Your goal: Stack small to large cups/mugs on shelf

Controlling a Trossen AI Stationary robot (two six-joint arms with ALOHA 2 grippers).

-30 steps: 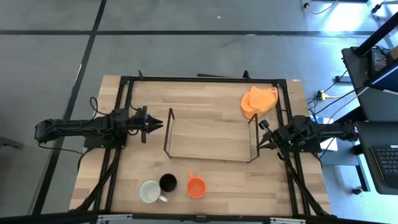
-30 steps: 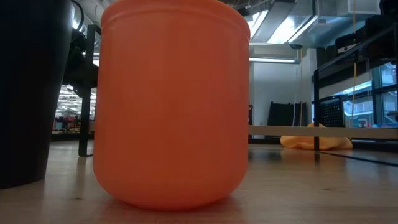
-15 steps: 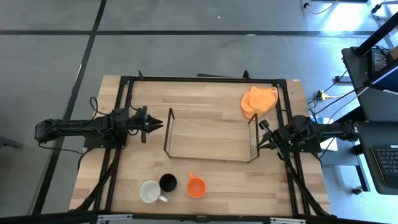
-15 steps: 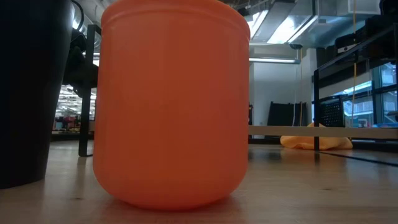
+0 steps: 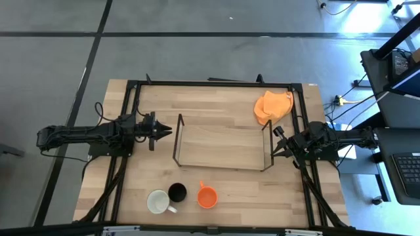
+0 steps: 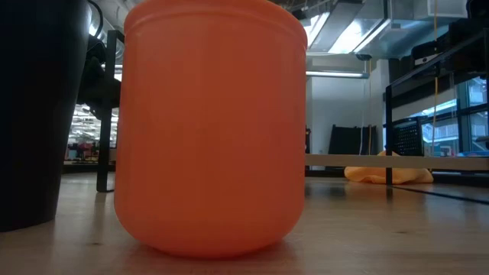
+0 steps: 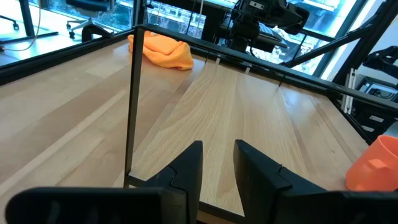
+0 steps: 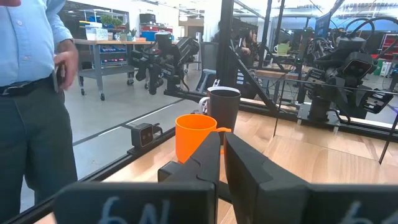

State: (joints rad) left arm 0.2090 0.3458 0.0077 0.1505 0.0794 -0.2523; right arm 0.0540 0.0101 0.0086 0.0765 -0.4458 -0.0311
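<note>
— Where did your mugs sit?

— You had all three in a row near the lower edge of the high view, on the bench point(image 5: 151, 164): the white mug point(image 5: 158, 201) at lower left of centre, the black mug point(image 5: 177, 192) touching or just beside it, and the orange mug point(image 5: 207, 196) a little apart to the right. In the low view the orange mug filled the middle of the frame, with the black one cut off at the left edge.

— And the shelf?

— Your wire shelf point(image 5: 222, 144) stood in the middle of the high view with nothing on it. An orange cloth point(image 5: 272, 107) lay above its right end.

— What about the hands?

— Your left hand point(image 5: 167, 130) hung just off the shelf's left end, its fingers point(image 7: 186, 168) parted by a narrow gap and gripping nothing. Your right hand point(image 5: 275, 137) sat just beside the shelf's right end, its fingers point(image 8: 208, 155) nearly together and empty. A person point(image 8: 31, 93) stood at the left edge of the right wrist view.
</note>
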